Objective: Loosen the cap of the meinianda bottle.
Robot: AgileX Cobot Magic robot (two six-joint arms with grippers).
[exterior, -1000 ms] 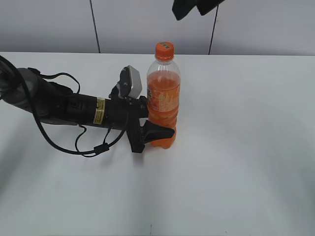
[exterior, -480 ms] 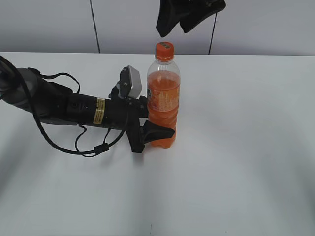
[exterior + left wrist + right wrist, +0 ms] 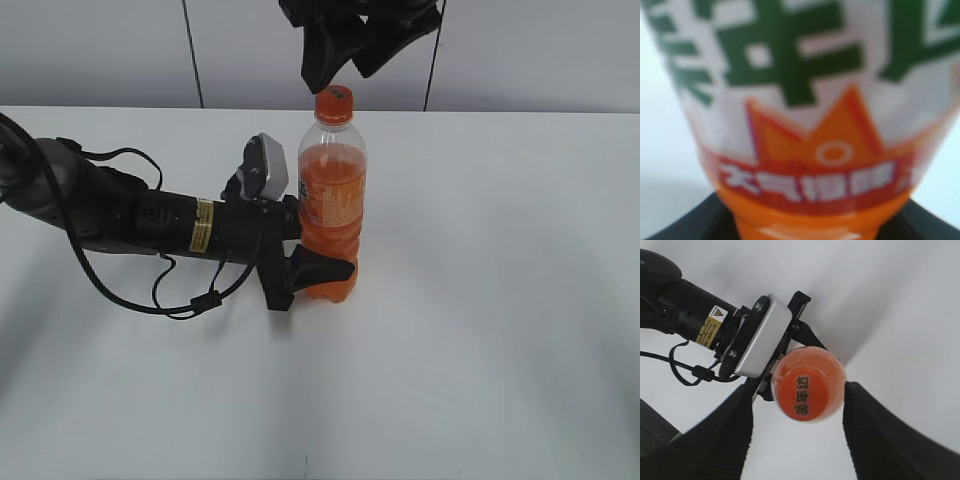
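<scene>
The meinianda bottle (image 3: 333, 215) stands upright on the white table, full of orange soda, with its orange cap (image 3: 334, 102) on top. My left gripper (image 3: 315, 270) is shut on the bottle's lower body from the left; the left wrist view is filled by its label (image 3: 805, 100). My right gripper (image 3: 345, 60) hangs open just above the cap. In the right wrist view the cap (image 3: 803, 392) sits between the two black ribbed fingers (image 3: 725, 435), touching neither, and my right gripper (image 3: 799, 412) is open.
The left arm (image 3: 130, 220) lies low across the table's left side with a looping black cable (image 3: 180, 300). A grey wall with dark seams stands behind the table. White tabletop (image 3: 500, 300) spreads to the right and front.
My right gripper has come down and to the left from the top edge to just above the cap. The left gripper and the bottle have not moved.
</scene>
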